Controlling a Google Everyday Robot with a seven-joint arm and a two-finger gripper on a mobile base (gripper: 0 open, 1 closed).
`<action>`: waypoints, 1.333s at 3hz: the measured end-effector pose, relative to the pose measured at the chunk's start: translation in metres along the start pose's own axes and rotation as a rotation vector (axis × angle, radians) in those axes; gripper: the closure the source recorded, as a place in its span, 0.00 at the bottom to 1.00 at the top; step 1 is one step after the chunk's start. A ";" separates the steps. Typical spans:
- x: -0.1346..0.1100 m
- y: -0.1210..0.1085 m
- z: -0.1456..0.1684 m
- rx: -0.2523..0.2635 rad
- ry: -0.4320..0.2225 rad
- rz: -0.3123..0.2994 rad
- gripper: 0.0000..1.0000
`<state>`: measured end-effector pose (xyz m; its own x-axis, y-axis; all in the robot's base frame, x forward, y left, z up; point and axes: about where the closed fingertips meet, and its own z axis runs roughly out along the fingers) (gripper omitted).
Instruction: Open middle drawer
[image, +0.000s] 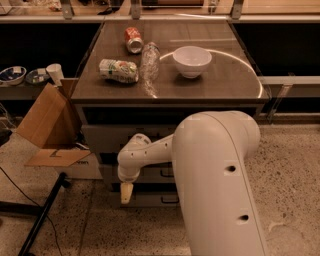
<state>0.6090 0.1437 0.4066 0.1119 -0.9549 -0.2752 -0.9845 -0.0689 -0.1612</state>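
Gripper (126, 192) hangs tip-down in front of the cabinet, left of the handle (166, 173); can't tell if it's spread or closed; not holding anything that I can see. Middle drawer (152, 175) sits second of three under the tabletop (225, 85), front looks flush with the others, partly hidden by the arm (150, 150). On top: bowl (191, 60), bottle (149, 62), two cans.

Tabletop (220, 85) holds bowl (192, 61), bottle (149, 62), red can (134, 39), green can (119, 70) — claw (126, 193) hangs below, in front.
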 end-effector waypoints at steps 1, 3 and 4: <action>-0.009 0.021 0.013 -0.055 0.010 -0.028 0.00; -0.023 0.024 0.014 -0.103 0.047 -0.055 0.00; -0.023 0.024 0.013 -0.103 0.047 -0.055 0.00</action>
<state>0.5846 0.1678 0.3968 0.1622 -0.9610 -0.2238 -0.9860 -0.1488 -0.0755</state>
